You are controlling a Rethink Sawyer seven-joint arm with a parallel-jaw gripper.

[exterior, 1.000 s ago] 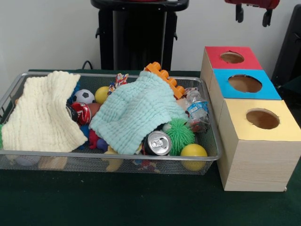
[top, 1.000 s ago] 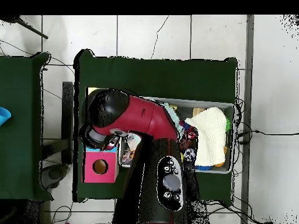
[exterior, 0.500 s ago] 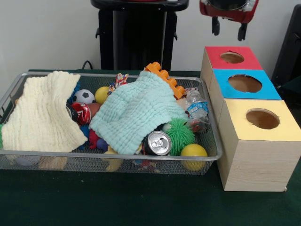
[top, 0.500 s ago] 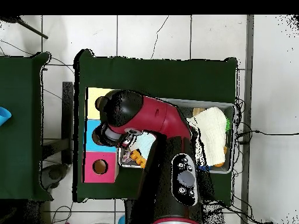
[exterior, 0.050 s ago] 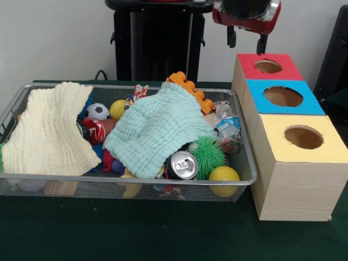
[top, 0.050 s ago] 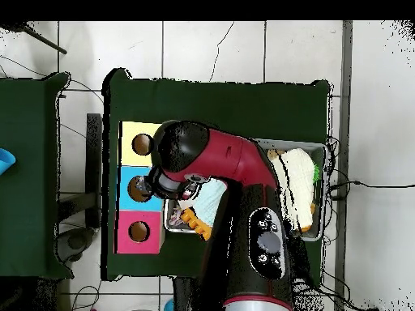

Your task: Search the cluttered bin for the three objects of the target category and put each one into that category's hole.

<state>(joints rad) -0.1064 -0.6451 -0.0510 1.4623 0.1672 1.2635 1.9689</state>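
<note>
The front view looks from low and close across the near edge of the green table (exterior, 0.050 s ago: 163,239), facing the wire bin (exterior, 0.050 s ago: 136,182) and the row of three boxes (exterior, 0.050 s ago: 288,136) at its right edge. The overhead view looks straight down from high up, taking in the whole table (top, 0.050 s ago: 219,101) and surrounding floor (top, 0.050 s ago: 203,48). Both show the bin (top, 0.050 s ago: 326,162) and boxes (top, 0.050 s ago: 130,190).

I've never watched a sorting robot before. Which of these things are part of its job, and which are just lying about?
Part of the job:
gripper
wire bin
red box, blue box, yellow box, each with a hole

Just in the way, probably:
cream cloth
mint cloth
</note>
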